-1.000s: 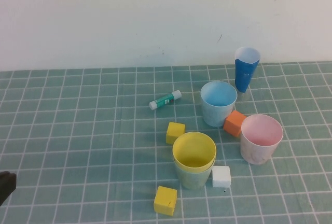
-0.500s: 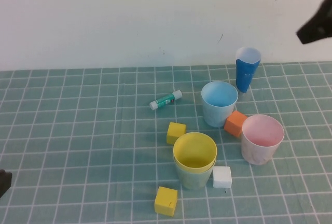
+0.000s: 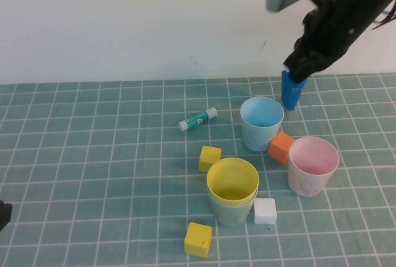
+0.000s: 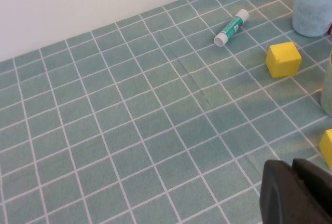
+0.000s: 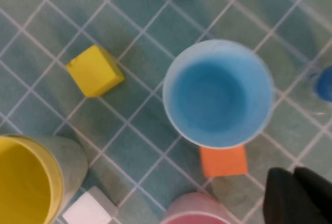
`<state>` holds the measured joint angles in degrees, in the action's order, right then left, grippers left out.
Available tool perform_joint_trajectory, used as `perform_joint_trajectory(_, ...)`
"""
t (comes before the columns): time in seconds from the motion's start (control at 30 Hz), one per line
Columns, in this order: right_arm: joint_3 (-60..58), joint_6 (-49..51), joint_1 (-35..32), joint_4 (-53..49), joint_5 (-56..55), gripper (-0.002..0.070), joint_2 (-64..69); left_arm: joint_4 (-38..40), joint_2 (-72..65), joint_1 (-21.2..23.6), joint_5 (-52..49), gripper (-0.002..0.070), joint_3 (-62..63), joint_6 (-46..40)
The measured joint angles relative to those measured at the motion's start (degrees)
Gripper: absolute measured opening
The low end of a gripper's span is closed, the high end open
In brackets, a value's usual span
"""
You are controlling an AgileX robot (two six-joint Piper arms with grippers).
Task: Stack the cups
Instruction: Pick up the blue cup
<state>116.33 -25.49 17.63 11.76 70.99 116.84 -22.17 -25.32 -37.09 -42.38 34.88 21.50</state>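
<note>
The yellow cup (image 3: 232, 179) sits nested inside the pale green cup (image 3: 230, 211), the pair standing upright near the front middle of my surface (image 3: 93, 156); only the green one's lower wall shows below the yellow rim. The light blue cup (image 3: 261, 122) stands upright and alone farther back, its inside a deeper blue. The pink cup (image 3: 312, 165) stands upright to its right and nearer me.

An orange block (image 3: 280, 146) lies between the blue and pink cups, just beside both. A white block (image 3: 264, 211) rests against the stacked pair's right side. One yellow block (image 3: 210, 158) lies just behind the stack, another yellow block (image 3: 197, 239) in front of it. A green and white glue stick (image 3: 197, 118) lies on its side left of the blue cup. A narrow dark-blue cone cup (image 3: 292, 91) stands at the back.

My right gripper (image 3: 296, 63) moves through the air toward that cone cup, its jaws empty and just starting to open. My left gripper (image 4: 298, 193) hangs high at the front left edge, closed on nothing.

The surface is a teal cloth with a white grid; a plain white wall (image 3: 124, 20) stands behind it.
</note>
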Motion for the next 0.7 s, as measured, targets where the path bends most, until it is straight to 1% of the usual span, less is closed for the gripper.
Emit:
perform_joint_trajectory(0.1,0.0,1.4,0.7,0.0,0.0,0.0108,3.2,-0.5,0.0,0.0,-0.2,-0.0001,0.0,0.0)
perform_joint_trajectory(0.23,0.0,3.9,0.8,0.0,-0.1,0.0290,6.3,-1.6,0.0,0.0,-0.7,-0.0001,0.0,0.0)
perform_joint_trajectory(0.3,0.0,5.2,0.8,-0.1,-0.1,0.0351,7.4,-1.9,0.0,0.0,-1.0,-0.0001,0.0,0.0)
perform_joint_trajectory(0.43,0.0,7.7,0.8,-0.2,-1.9,0.0385,8.5,-2.0,0.0,0.0,-1.2,-0.0001,0.0,0.0)
perform_joint_trajectory(0.7,0.1,11.3,0.8,-2.2,-6.4,0.0393,10.7,-2.0,0.0,0.0,-1.3,-0.0001,0.0,0.0)
